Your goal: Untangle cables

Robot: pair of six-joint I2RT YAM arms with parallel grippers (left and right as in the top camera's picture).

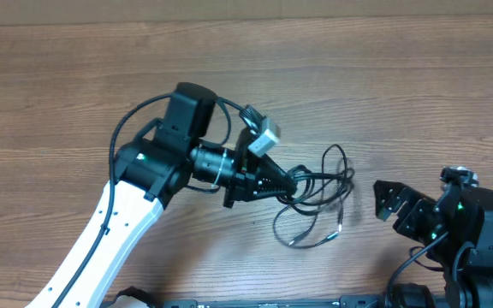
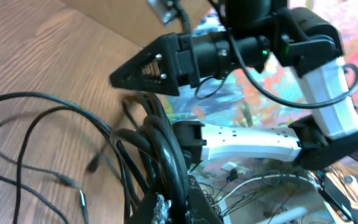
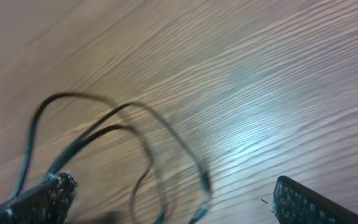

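Overhead: the left gripper (image 1: 290, 181) lies near the middle of the table (image 1: 67, 77), reaching in from the lower left on its white arm.
- Jaws closed tight on a bunch of the cables (image 1: 323, 190). In the left wrist view several black strands run together into the clamp at the bottom edge.
- The rest of the cables fan out to the right of the grip as loose loops hanging above the wood, overlapping one another.
- Two free ends trail toward the near edge. One plug (image 1: 294, 243) hangs at the lower left of the tangle, another (image 1: 337, 228) just right of it. Both look pale-tipped, but they are too small to be sure.

The right gripper (image 1: 394, 205) sits just right of the tangle, apart from it.
- Jaws fully spread, nothing between them.
- Right wrist view: one finger (image 3: 45, 194) shows at each lower corner, with blurred cable loops hanging above the table ahead of the gap.
- No loop touches the left-hand finger.
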